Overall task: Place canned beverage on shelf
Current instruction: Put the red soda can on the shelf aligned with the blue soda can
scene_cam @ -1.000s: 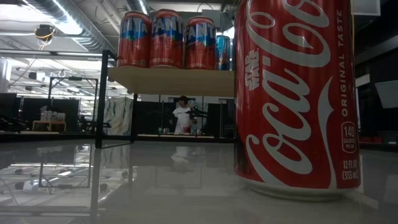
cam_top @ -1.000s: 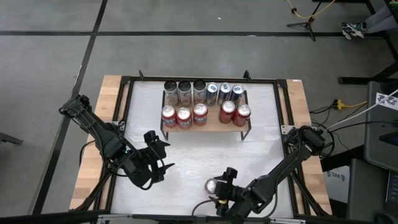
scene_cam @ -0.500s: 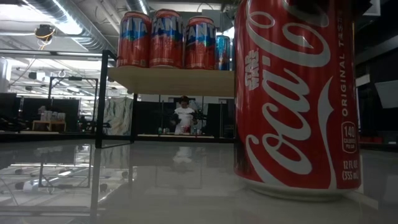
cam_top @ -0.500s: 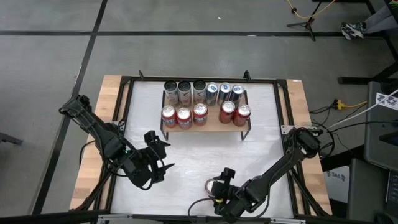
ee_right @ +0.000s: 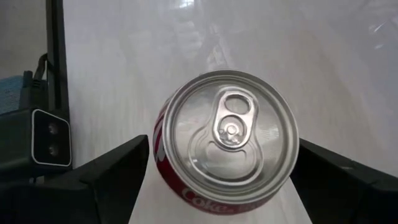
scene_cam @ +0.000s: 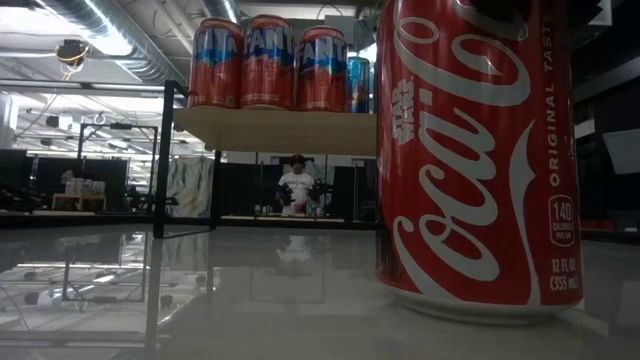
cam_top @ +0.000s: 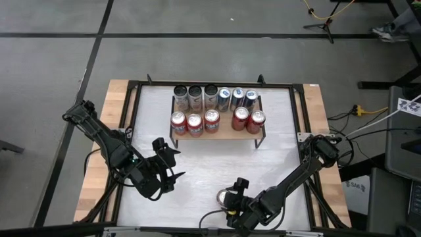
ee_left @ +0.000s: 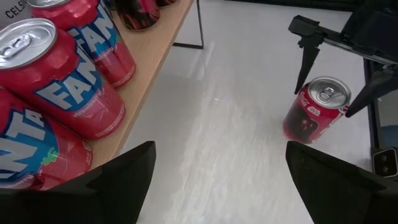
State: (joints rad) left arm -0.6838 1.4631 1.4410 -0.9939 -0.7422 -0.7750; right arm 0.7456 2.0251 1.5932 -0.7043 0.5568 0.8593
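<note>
- My right gripper (cam_top: 229, 199) hangs over the one loose Coca-Cola can (ee_right: 225, 138) near the desk's (cam_top: 276, 141) front edge; its two fingers (ee_right: 102, 177) stand spread, one on each side of the can top, and I cannot tell whether they touch it.
- That can (scene_cam: 470, 160) stands upright on the white desk top, well apart from the shelf (cam_top: 223, 133).
- My left gripper (cam_top: 168, 163) hangs released, fingers wide and holding nothing, toward the desk's front-left area.
- The shelf stands near the desk's back edge and carries eleven upright cans in two rows.
- Back row, six: three dark-topped cans (cam_top: 195, 97) and three blue-and-silver cans (cam_top: 237, 97).
- Front row, five red cans (cam_top: 212, 120): three grouped toward the left end, two toward the right, with a gap between the groups.
- In the low view, a person (scene_cam: 296, 188) stands far behind the desk.
</note>
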